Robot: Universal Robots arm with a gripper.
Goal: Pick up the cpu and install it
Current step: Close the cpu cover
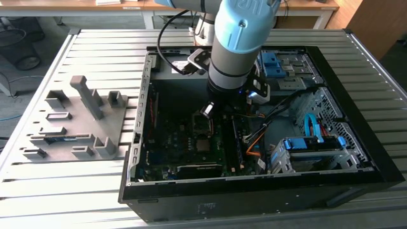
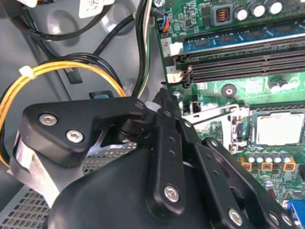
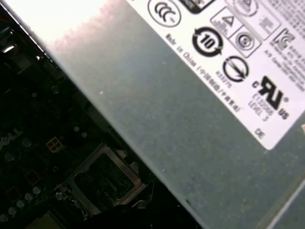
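The cpu (image 2: 280, 128), a small square chip with a silvery-grey face, lies flat in the socket on the green motherboard (image 2: 224, 90). In the exterior view the cpu (image 1: 202, 144) shows as a pale square in the middle of the open computer case (image 1: 356, 157). My gripper (image 1: 208, 109) hangs inside the case above the board, a short way beyond the socket and apart from the chip. In the second wrist view the gripper (image 2: 159, 98) is a black linkage beside the socket's metal frame (image 2: 209, 114). Nothing can be seen in its grasp.
A large grey power-supply box (image 3: 190, 119) with a white label stands close by the wrist. Long memory slots (image 2: 248, 67) and yellow and black cables (image 2: 57, 69) lie near the gripper. A blue-trimmed drive cage (image 1: 311, 148) fills the case's right. A grey fixture (image 1: 76, 124) sits on the table's left.
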